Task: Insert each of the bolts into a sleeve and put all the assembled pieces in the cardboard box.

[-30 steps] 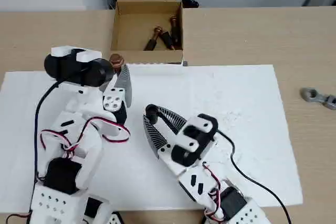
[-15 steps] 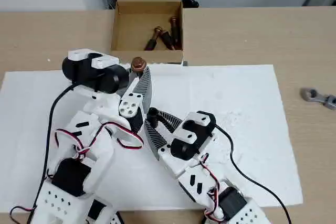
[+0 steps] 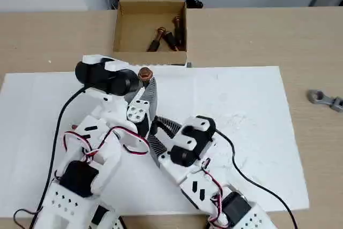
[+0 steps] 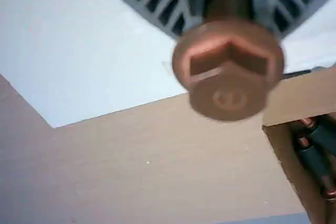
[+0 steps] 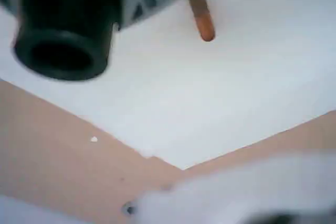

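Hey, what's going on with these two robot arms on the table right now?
The left hand is gripping a copper bolt and the right hand is gripping a black sleeve, close together above the white sheet. The bolt is not in the sleeve yet; the right wrist view shows its tip off to one side of the sleeve's open end. A few assembled pieces already lie in the cardboard box.

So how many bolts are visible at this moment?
4. One bolt in the left end effector; three sleeved bolts in the cardboard box, and others may lie hidden there.
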Robot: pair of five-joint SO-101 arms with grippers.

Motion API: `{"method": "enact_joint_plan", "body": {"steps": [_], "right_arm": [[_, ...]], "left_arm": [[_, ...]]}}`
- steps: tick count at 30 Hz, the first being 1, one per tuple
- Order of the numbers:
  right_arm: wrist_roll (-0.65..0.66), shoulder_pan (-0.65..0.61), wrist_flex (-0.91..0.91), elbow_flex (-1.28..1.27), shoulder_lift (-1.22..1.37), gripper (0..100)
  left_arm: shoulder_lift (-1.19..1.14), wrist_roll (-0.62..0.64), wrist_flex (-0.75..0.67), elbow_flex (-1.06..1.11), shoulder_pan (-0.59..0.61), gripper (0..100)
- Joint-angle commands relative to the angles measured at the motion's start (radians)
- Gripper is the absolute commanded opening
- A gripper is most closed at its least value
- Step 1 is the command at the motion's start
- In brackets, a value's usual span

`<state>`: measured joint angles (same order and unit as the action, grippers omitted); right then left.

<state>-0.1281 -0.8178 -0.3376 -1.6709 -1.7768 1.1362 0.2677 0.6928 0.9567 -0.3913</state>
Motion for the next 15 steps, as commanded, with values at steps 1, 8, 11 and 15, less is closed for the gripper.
{"method": "enact_joint_plan", "body": {"steps": [1, 8, 11, 15], "right_arm": [[0.012, -0.015, -0.004, -0.012, -0.004, 0.2], [0.012, -0.015, -0.005, -0.012, 0.002, 0.2], [0.014, -0.015, -0.005, -0.012, 0.002, 0.2], [0.014, -0.015, -0.005, -0.012, 0.002, 0.2]], "left_arm": [[0.014, 0.011, -0.026, -0.021, -0.005, 0], [0.014, 0.003, 0.13, -0.157, -0.005, 1], [0.012, -0.02, 0.16, -0.177, -0.005, 1], [0.012, -0.02, 0.167, -0.174, -0.005, 1]]}}
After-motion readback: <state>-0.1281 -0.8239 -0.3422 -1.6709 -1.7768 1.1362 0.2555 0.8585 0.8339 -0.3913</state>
